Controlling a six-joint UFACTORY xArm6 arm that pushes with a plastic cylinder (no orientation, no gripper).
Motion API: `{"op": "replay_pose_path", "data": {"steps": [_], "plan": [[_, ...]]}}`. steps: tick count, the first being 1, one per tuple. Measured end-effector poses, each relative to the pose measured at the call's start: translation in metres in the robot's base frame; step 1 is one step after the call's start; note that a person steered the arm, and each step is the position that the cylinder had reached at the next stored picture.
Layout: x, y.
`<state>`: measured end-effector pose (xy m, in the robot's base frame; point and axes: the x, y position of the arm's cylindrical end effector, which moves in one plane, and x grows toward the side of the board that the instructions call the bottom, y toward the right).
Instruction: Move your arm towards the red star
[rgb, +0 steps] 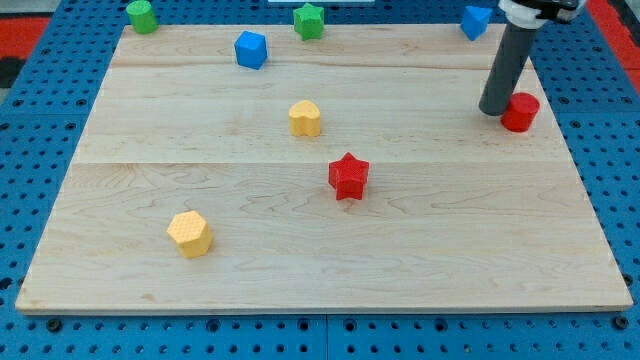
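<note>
Plainly, in the one camera view my tip stood at the view's upper right of the tabletop, its end touching or just beside the red cylinder-like block, which lay to its right. There was no hand on this arm at all, only the straight dark rod, so nothing could be apart, together or clamped. The red star sat near the middle of the board, well apart from my tip, down and toward the view's left of it. To do this step well, I judged that the tip should slide on a straight diagonal toward the star, leaving the red cylinder-like block where it was; the path between looked free of other blocks, the yellow block lying above and left of the star and off that line. Slowing on approach would help avoid knocking the star away. The star itself was a solid bright red, with short blunt points and thick sides, lying flat on the pale wood with a small shadow beneath it.
</note>
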<state>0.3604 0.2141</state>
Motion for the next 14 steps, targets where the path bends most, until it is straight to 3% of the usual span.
{"op": "replay_pose_path", "data": {"steps": [3, 9, 12, 14], "plan": [[-0.065, -0.081], [-0.056, -0.081], [0.010, -0.088], [0.062, -0.123]]}}
